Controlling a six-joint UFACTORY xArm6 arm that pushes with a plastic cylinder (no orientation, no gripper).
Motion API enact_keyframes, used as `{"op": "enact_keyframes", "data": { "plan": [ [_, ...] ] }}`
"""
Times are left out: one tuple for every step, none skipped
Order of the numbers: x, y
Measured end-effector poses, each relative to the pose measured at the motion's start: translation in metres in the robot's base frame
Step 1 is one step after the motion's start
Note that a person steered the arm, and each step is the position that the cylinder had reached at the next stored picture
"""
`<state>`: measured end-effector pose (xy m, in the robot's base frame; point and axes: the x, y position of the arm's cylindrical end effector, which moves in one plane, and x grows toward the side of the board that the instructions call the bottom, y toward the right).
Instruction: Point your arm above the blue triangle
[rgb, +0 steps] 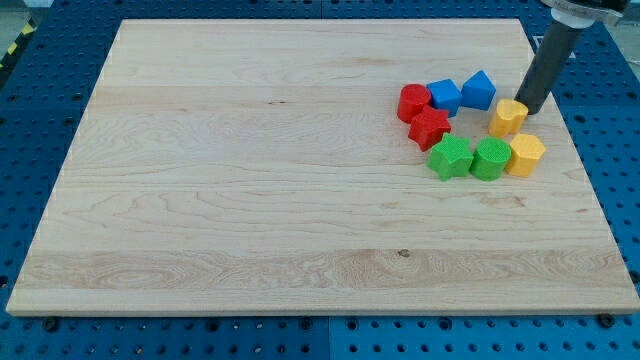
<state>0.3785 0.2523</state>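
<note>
Two blue blocks lie in a cluster at the view's right. One blue block (479, 89) has a pointed top and may be the triangle. The other blue block (444, 96) to its left looks boxier. I cannot tell their shapes for sure. My tip (526, 110) rests on the board to the right of the pointed blue block, about a block's width away. It sits against the right side of a yellow block (507, 118). The dark rod rises to the view's top right.
A red round block (411, 102) and a red star (430, 128) lie left of and below the blue blocks. A green star (450, 158), a green block (490, 159) and a yellow hexagon (526, 155) form a row below. The wooden board's right edge (560, 110) is close to my tip.
</note>
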Motion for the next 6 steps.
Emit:
{"op": "enact_keyframes", "data": {
  "plan": [
    [0.007,-0.004],
    [0.007,-0.004],
    [-0.008,-0.004],
    [-0.057,-0.004],
    [-0.092,-0.024],
    [-0.095,-0.054]
  ]
}}
